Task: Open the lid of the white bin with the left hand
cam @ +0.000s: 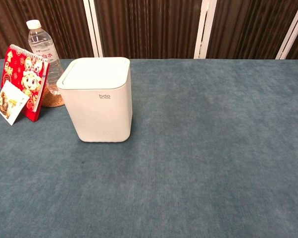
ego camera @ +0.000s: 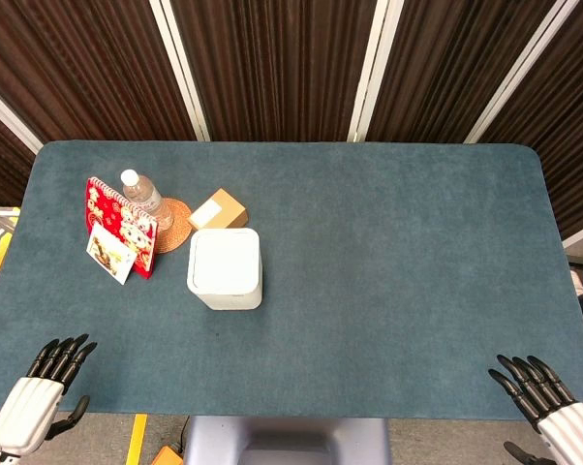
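Standing on the left half of the blue tabletop [ego camera: 388, 281], the white bin [ego camera: 225, 268] has its flat lid [ego camera: 225, 260] shut and flush with the rim. It sits well apart from both hands, which rest at the near edge. The left robot hand [ego camera: 54, 373] lies at the near-left corner, nearer to me than the bin and further left, dark fingers [ego camera: 67, 354] straight, slightly apart, holding nothing. The right robot hand [ego camera: 538, 387] lies at the near-right corner, fingers likewise spread and empty. Neither shows in the chest view.

The bin is a smooth plastic box with rounded corners and small grey lettering on its front; what is inside cannot be seen. The tabletop looks like short-napped felt or carpet.

Just beyond the bin lies a small cardboard box [ego camera: 218, 209]. Left of that, a clear plastic bottle [ego camera: 146, 199] with a white cap stands on a round woven coaster [ego camera: 178, 226]. A red spiral-bound calendar [ego camera: 121, 225] stands propped beside it, with a small card [ego camera: 110, 253] leaning against its front.
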